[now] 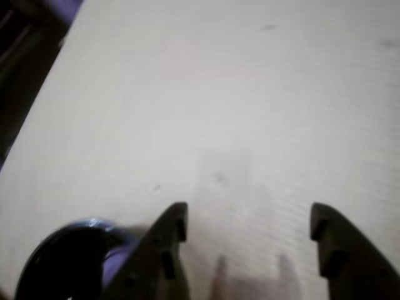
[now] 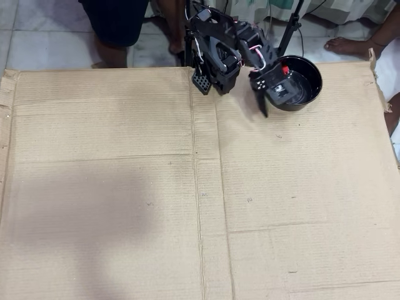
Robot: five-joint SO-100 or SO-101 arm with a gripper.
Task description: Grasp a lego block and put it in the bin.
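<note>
My tool (image 1: 249, 222): jaws spread wide, holding nothing, over bare cardboard surface (image 2: 125, 187). Bin (image 2: 302, 82): beside tool, at surface's far edge. Lego block (image 2: 285, 70): red speck apparently inside bin. Bystanders' feet (image 2: 347, 45) beyond.

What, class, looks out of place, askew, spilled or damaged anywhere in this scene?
Nothing much stands out. The bin sits upright on the cardboard sheet, which lies flat with fold creases and torn edges. The tool hangs open and empty beside the bin. A small red piece shows at the bin; whether it is the lego block is unclear.
</note>
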